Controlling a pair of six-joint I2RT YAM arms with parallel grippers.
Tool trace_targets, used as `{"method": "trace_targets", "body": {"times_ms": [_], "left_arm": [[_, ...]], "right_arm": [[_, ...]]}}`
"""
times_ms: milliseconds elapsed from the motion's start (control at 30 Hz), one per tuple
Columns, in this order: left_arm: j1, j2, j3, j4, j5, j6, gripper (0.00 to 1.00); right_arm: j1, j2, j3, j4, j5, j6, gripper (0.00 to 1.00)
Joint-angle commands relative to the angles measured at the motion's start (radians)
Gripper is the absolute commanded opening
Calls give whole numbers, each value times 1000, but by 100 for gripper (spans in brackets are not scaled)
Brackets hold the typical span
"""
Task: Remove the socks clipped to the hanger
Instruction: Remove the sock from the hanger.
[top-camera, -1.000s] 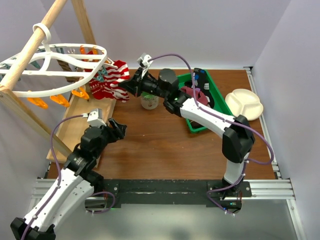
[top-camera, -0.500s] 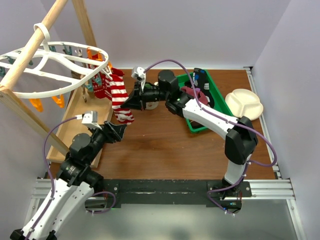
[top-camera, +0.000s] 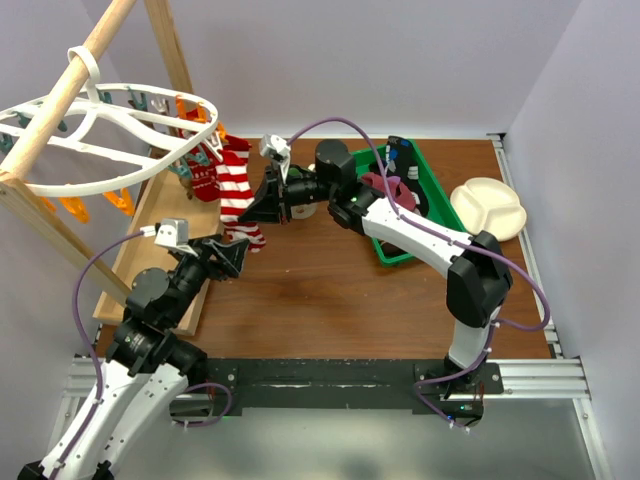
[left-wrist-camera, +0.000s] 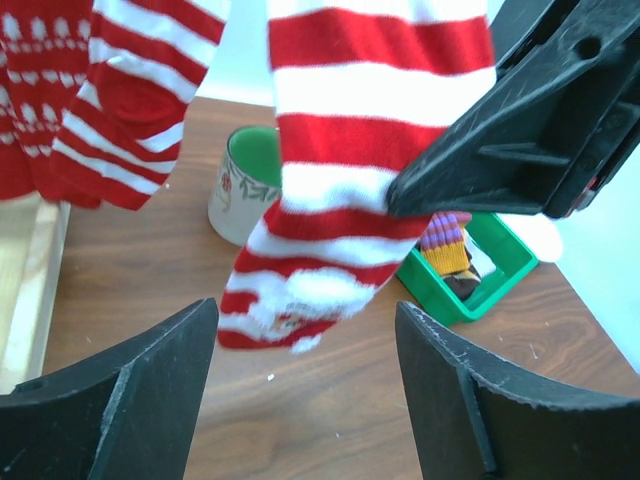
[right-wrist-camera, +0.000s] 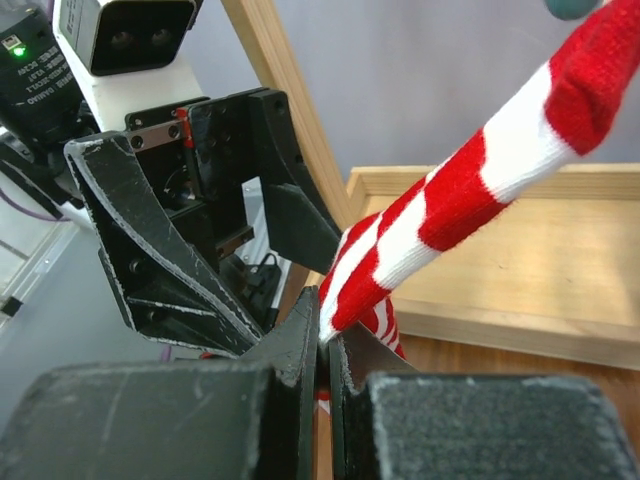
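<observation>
Red-and-white stripes band the soft sock (left-wrist-camera: 340, 150), which hangs slantwise from the right end of the hanger (top-camera: 100, 186). My right gripper (right-wrist-camera: 322, 330) is clamped tight on it mid-length. My left gripper (left-wrist-camera: 305, 320) gapes wide just beneath the toe, holding nothing.

readable text: none in any view | mug (left-wrist-camera: 243, 192): small red-and-green motif on its white side, no letters made out | red-and-white striped sock (left-wrist-camera: 335, 215): pale mottled print near the toe was too blurred to read | numbers, brands: none legible
</observation>
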Motion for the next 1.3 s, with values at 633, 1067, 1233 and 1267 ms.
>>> {"method": "trace_targets", "body": {"times_ms": [633, 1067, 1233, 1267], "left_arm": [[7, 151, -20, 307, 44, 23, 42], [7, 134, -21, 239, -19, 10, 0], [7, 133, -21, 239, -28, 14, 0], [7, 133, -21, 239, -30, 14, 0]], "right_arm": [[42, 80, 90, 179, 10, 200, 0], [42, 40, 80, 83, 196, 95, 53], [40, -14, 71, 15, 355, 1, 61], [40, -17, 77, -14, 385, -8, 62]]}}
